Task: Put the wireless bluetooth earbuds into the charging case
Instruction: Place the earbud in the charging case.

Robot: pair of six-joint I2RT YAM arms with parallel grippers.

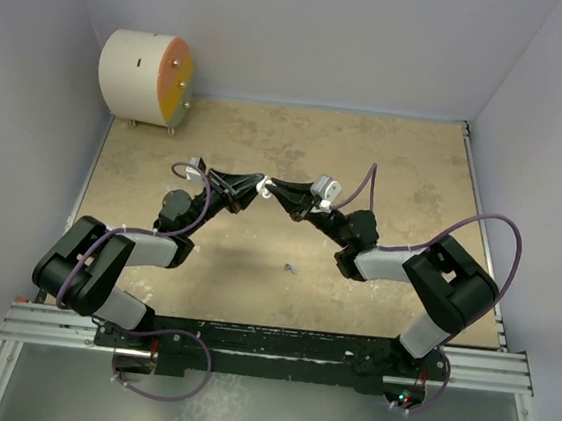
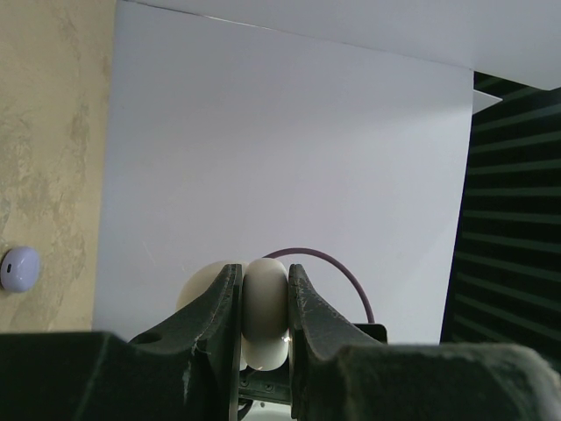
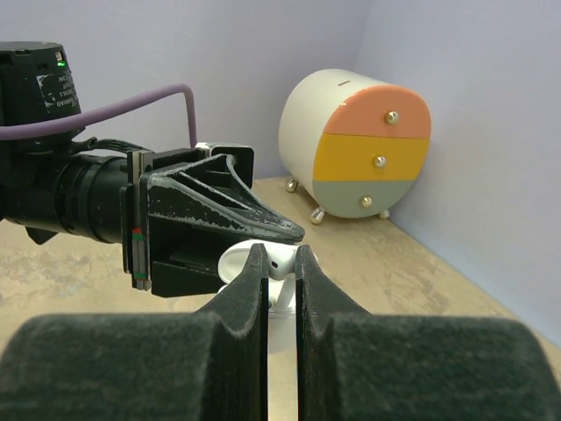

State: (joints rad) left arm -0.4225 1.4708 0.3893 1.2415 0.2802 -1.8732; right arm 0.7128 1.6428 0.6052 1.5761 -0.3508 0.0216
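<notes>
- My left claw (image 2: 263,274) is clamped shut on the white charging case (image 2: 266,326). Its two fingers press on either side of the round shell.
- From above, both arms reach in toward the middle of the table (image 1: 387,161). Their tips meet nose to nose, held up off the surface.
- My right claw (image 3: 280,250) is pinched almost fully closed, with only a narrow slot between the fingers. A white earbud (image 3: 281,264) sits in that slot, so I read the claw as gripping it.
- In the right wrist view, that earbud is right up against the case held in the left claw. The case looks open, with a white flap showing to the left of my fingers. I cannot tell whether the bud is seated in a socket.
- A lilac earbud (image 1: 290,268) lies on the table nearer the arm bases, well apart from both claws.
- At the left edge of the left wrist view, a small round lilac piece (image 2: 17,267) rests on the table. I cannot tell whether it is a bud or a case.
- A round little drawer chest (image 1: 144,78), with orange, yellow and grey fronts, stands in the far left corner, away from the arms.
</notes>
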